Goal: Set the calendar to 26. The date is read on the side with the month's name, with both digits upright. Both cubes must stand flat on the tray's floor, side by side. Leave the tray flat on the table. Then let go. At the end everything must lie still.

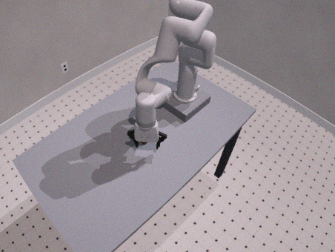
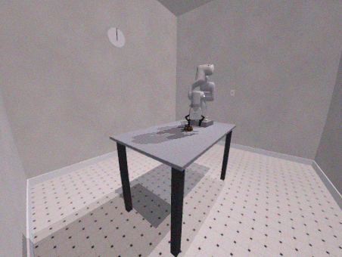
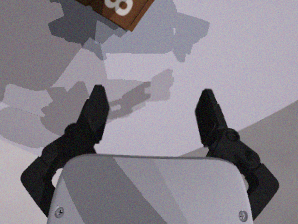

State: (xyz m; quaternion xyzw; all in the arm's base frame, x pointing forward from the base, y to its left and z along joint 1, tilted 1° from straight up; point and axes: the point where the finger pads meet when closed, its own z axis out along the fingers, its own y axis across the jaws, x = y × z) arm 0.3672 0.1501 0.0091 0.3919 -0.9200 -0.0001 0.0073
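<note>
In the wrist view one brown calendar cube lies at the top left. The cube stands turned at an angle to my fingers. My gripper [image 3: 153, 97] is open and empty, with both black fingers hanging over bare table below the cube. In the top view the gripper [image 1: 147, 141] points down near the table's middle and hides most of the calendar. In the exterior view the calendar [image 2: 188, 128] is a small brown spot under the gripper [image 2: 194, 120]. I cannot make out the tray or the month's name.
The arm's base plate [image 1: 187, 102] sits on the table close behind the gripper. The grey table's right edge [image 1: 207, 163] runs a little to the right of the gripper.
</note>
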